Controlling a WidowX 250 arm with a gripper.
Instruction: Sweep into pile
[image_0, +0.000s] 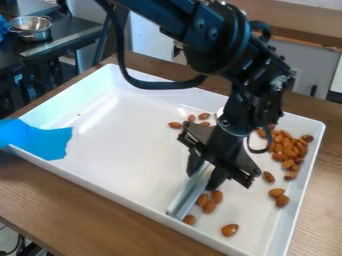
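The gripper (204, 172) hangs low over the right-centre of a white tray (120, 140), shut on a pale, flat sweeping tool (190, 192). The tool slants down toward the tray's near wall. Right beside its right face lie several almonds (209, 204), with one more (230, 230) farther right near the front. A larger heap of almonds (287, 149) is at the tray's right side, partly hidden by the arm. Several almonds (175, 125) are scattered behind the gripper, and a few (278, 195) lie loose below the heap.
Raised walls border the tray on a brown wooden table (80, 205). Blue material (40, 140) covers the tray's left corner. A metal pot (31, 28) stands on a dark surface at the back left.
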